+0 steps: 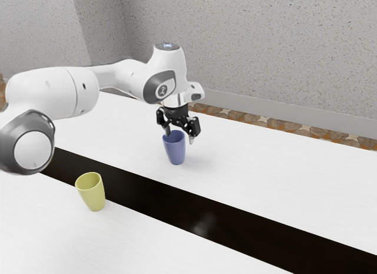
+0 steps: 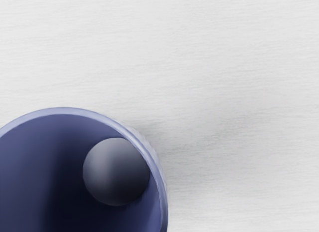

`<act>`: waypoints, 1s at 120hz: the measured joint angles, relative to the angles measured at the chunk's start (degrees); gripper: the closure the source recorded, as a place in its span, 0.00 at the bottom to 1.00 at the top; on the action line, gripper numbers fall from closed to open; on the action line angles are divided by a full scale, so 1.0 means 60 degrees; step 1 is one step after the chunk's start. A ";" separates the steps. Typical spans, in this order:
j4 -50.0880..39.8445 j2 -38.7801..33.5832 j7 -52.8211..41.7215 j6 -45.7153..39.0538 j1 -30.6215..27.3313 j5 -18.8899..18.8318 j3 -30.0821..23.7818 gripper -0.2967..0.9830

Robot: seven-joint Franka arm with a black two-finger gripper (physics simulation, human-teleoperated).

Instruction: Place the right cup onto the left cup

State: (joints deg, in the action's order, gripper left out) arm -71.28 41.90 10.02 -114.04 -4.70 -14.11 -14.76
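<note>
In the exterior view, your gripper (image 1: 179,138) is hovering open at the blue tapered cup (image 1: 175,150); the yellow tapered cup (image 1: 92,194) is standing at eight o'clock from it. You are likely handling something light, stiff, slippery; you are best pinching its three-o'clock wall.

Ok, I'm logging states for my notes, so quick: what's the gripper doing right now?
Gripper: open, its fingers spread wide at the top of the blue cup, holding nothing.

I find an indoor room, exact use undetermined: speckled grey walls (image 1: 259,47), pale skirting (image 1: 294,114), stone-patterned floor (image 1: 283,125), white table (image 1: 265,168) with dark band (image 1: 177,204).
</note>
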 joint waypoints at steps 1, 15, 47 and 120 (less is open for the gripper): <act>0.0001 0.0010 0.0003 -0.0014 0.0007 -0.0004 0.0000 0.23; 0.0148 0.0186 0.0035 -0.0191 0.0082 -0.0075 -0.0001 0.23; 0.0375 0.0755 0.0083 -0.0453 0.0096 -0.0181 0.0045 0.24; 0.0363 0.0919 0.0117 -0.0715 0.0096 -0.0409 0.0116 0.81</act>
State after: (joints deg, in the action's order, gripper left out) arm -69.10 47.42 10.72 -118.32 -4.12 -16.56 -14.06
